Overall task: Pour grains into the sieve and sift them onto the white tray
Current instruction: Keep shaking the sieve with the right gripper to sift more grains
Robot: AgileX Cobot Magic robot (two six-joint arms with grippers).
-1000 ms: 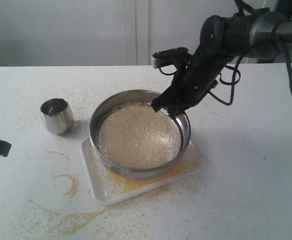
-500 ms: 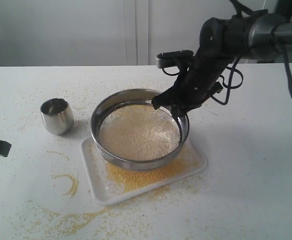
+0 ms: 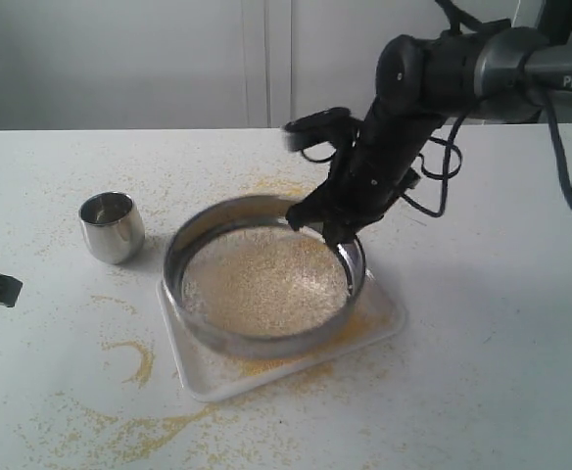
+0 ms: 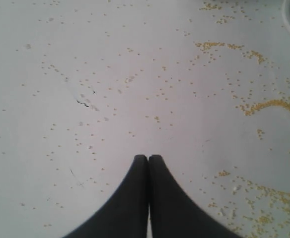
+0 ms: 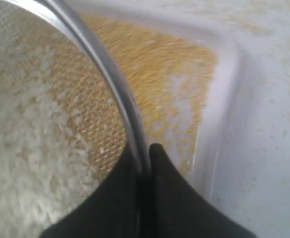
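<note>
The sieve (image 3: 196,325), round with a steel rim and mesh bottom, hangs just over the white tray (image 3: 387,318) and holds whitish grains (image 3: 264,279). My right gripper (image 3: 327,223) is shut on the sieve's far right rim (image 5: 103,64), one finger inside the wall and one outside. Through the mesh the right wrist view shows kernels (image 5: 21,148), and yellow meal (image 5: 160,69) lies on the tray (image 5: 229,84) beneath. At the table's left edge my left gripper (image 3: 2,287) is shut on nothing; its fingertips (image 4: 148,158) touch above the bare tabletop.
A small steel cup (image 3: 111,226) stands upright left of the sieve. Yellow meal is spilled over the tabletop, thickest in arcs left of the tray (image 3: 134,360) and along the front (image 3: 159,431). A white wall closes the table's far side.
The right gripper has swung the sieve leftward and slightly nearer over the tray. The right strip of the tray shows more. The left gripper and the cup have stayed put.
</note>
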